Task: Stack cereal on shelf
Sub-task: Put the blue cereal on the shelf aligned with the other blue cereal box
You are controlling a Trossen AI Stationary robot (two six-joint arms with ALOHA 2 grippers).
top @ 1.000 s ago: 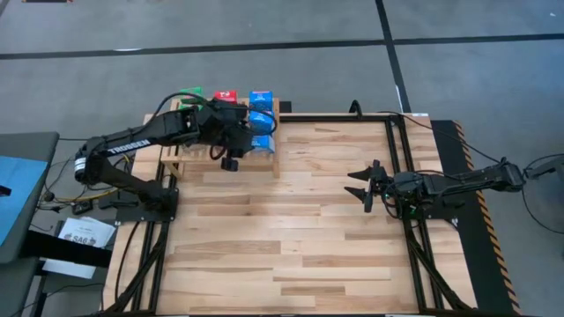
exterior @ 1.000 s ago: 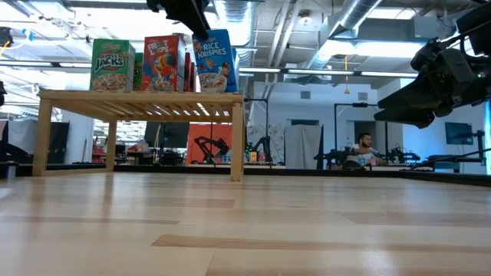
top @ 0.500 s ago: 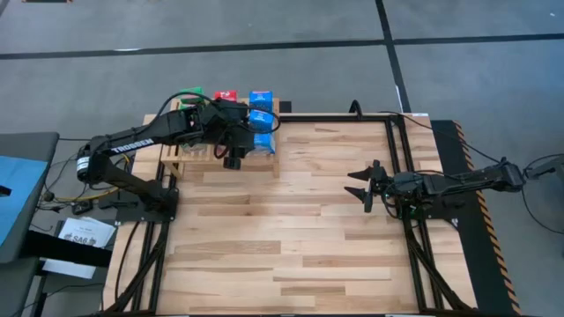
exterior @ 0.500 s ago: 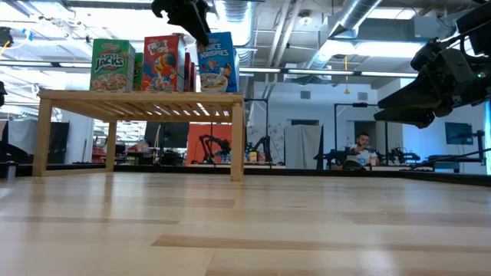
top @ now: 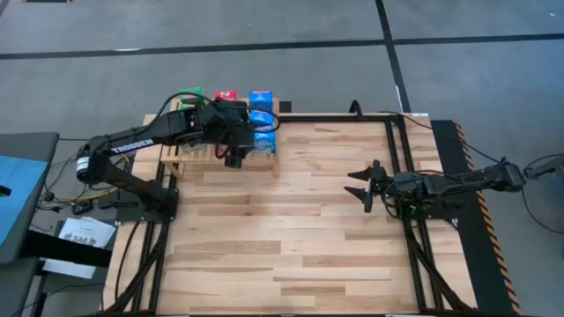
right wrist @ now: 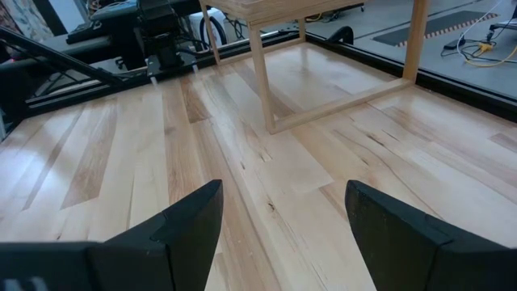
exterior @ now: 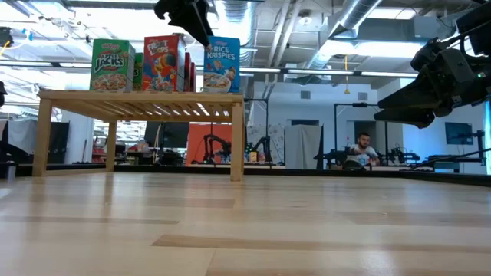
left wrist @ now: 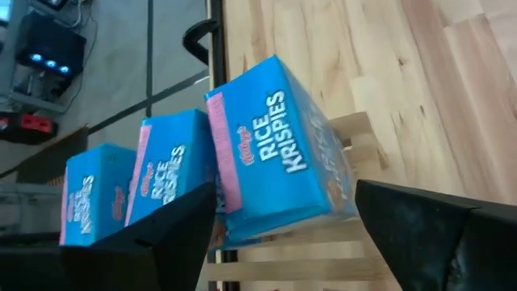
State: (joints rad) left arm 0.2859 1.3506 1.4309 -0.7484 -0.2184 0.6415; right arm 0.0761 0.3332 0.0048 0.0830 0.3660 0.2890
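The wooden shelf (top: pixel 182 155) (exterior: pixel 138 96) stands at the table's far left. On its slatted top stand three blue cereal boxes (top: pixel 262 119) in a row, with red boxes (exterior: pixel 163 63) and green boxes (exterior: pixel 112 65) beside them. My left gripper (left wrist: pixel 285 187) (exterior: pixel 190 17) is open just above the nearest blue box (left wrist: pixel 279 153) (exterior: pixel 222 64). Its fingers stand on either side of that box, which rests upright on its base on the slats. My right gripper (top: pixel 366 187) (right wrist: pixel 283 194) waits open over the table's right half.
Bare plank tabletop (top: pixel 282 229) stretches in front of the shelf and between the arms. A black frame rail (top: pixel 401 132) runs along the table's right side. Beyond the table a person (exterior: pixel 365 146) sits among other rigs.
The nearest blue box, a second ago tilted with its top toward the red boxes, now stands upright on the shelf's top. My left gripper has let go of it and has kept its place just above it.
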